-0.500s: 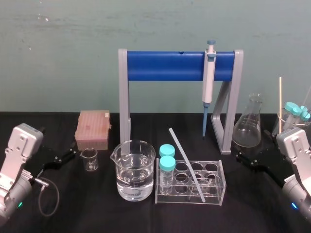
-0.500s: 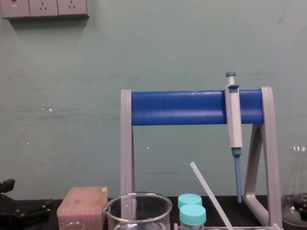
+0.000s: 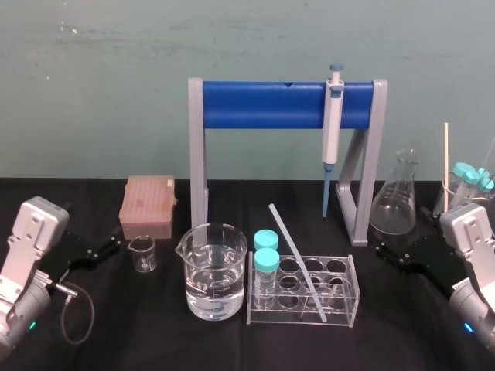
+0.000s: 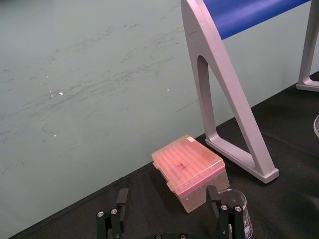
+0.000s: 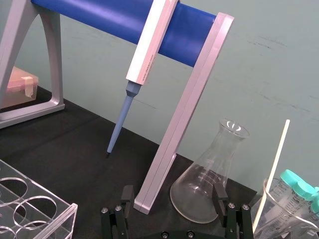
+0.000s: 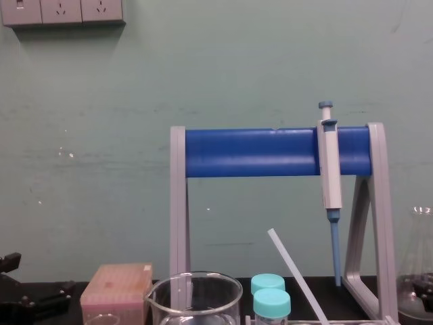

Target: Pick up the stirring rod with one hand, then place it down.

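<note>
No change noted — found stirring rod point(image 3: 297, 261) untouched in rack point(image 3: 353, 272), left gripper point(image 3: 110, 247) and right gripper point(image 3: 384, 250) parked wide open; pick-up pending.

Laboratory bench setup. Evidence:

- A pipette point(image 3: 332, 131) hangs from a grey stand with a blue crossbar point(image 3: 263, 105), and a conical flask point(image 3: 396, 201) sits just right of the stand.
- Front centre is a large beaker point(image 3: 213, 270) part-filled with clear liquid, with a small beaker point(image 3: 142, 253) to its left.
- A clear tube rack point(image 3: 282, 315) holds two teal-capped vials point(image 3: 266, 259). A stirring rod point(image 3: 298, 261) leans across it.
- A pink box of pipette tips point(image 3: 148, 205) stands behind the small beaker.
- At far right there are more teal-capped tubes point(image 3: 472, 176) in a glass jar.
- Everything stands on a black surface point(image 3: 139, 325) against a plain pale-green wall point(image 3: 116, 93). In the chest view, wall sockets point(image 6: 64, 10) are mounted high on that wall.
</note>
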